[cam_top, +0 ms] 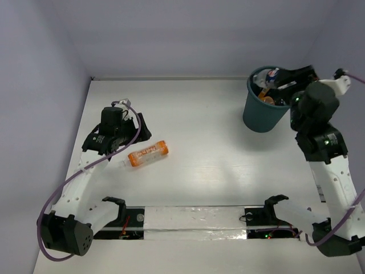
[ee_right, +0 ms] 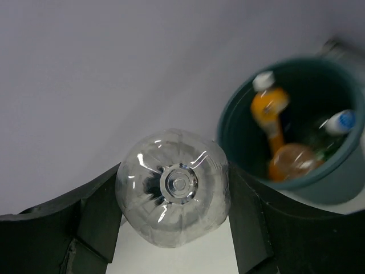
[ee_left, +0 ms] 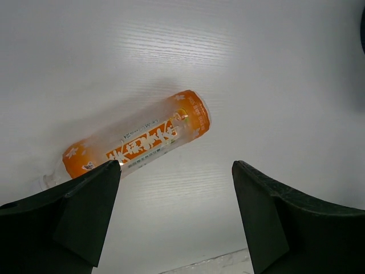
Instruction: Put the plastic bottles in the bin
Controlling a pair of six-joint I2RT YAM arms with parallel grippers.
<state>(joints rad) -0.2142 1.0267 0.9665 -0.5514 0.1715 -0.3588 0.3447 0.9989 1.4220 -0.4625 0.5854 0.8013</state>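
**Left wrist view:** the neck end of the orange bottle (ee_left: 137,142) passes behind a finger (ee_left: 74,211) of the left hand (ee_left: 177,171), and its cap cannot be made out.

**Right wrist view:** the clear bottle (ee_right: 173,195) shows only its base. The bin (ee_right: 319,193) is blurred and its right rim is cut off. The binned bottles (ee_right: 291,162) are too blurred to count.

Top cam overhead, wide, wrist cams close, R shares bin (cam_top: 262,117)

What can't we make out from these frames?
Bin contents: top view, right arm partly covers the mouth; right wrist view blurred, rim cut off at right edge.
Clear bottle cap and label: right wrist shows only its base.
Orange bottle cap: left wrist, behind left finger.
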